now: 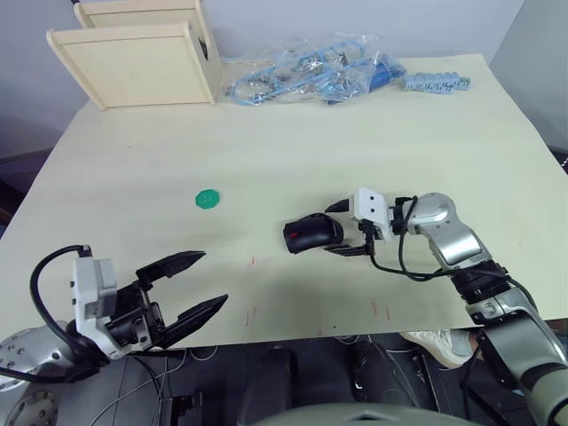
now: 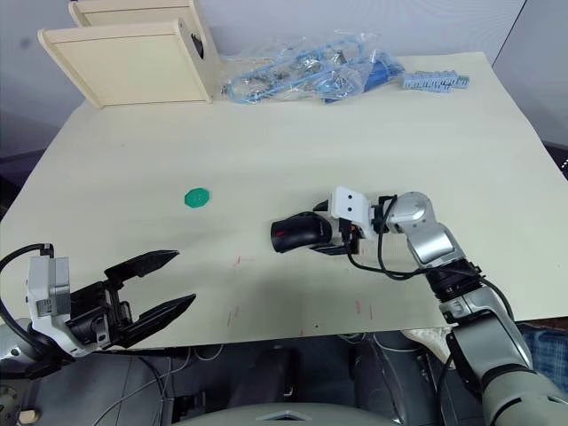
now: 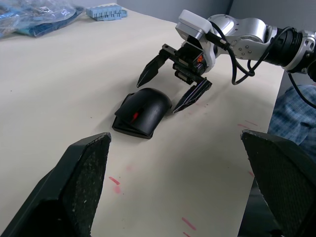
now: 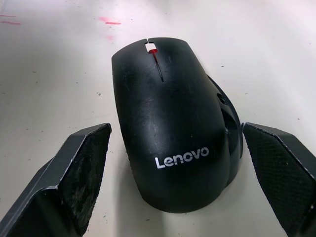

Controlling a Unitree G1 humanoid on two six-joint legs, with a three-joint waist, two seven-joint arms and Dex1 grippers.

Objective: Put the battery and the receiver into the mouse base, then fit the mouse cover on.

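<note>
Straddling the mouse cover (image 4: pixel 170 128), our right hand (image 1: pixel 344 229) stands spread, gripping nothing; the cover sits skewed on the mouse base (image 4: pixel 231 127), suggesting seating remains. Left hand (image 1: pixel 193 286) idles agape.

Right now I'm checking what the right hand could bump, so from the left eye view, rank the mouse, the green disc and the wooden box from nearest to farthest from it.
1. The mouse, on the table between the open fingers of the right hand.
2. The green disc, further toward the robot's left.
3. The wooden box, at the far left corner of the table.
</note>
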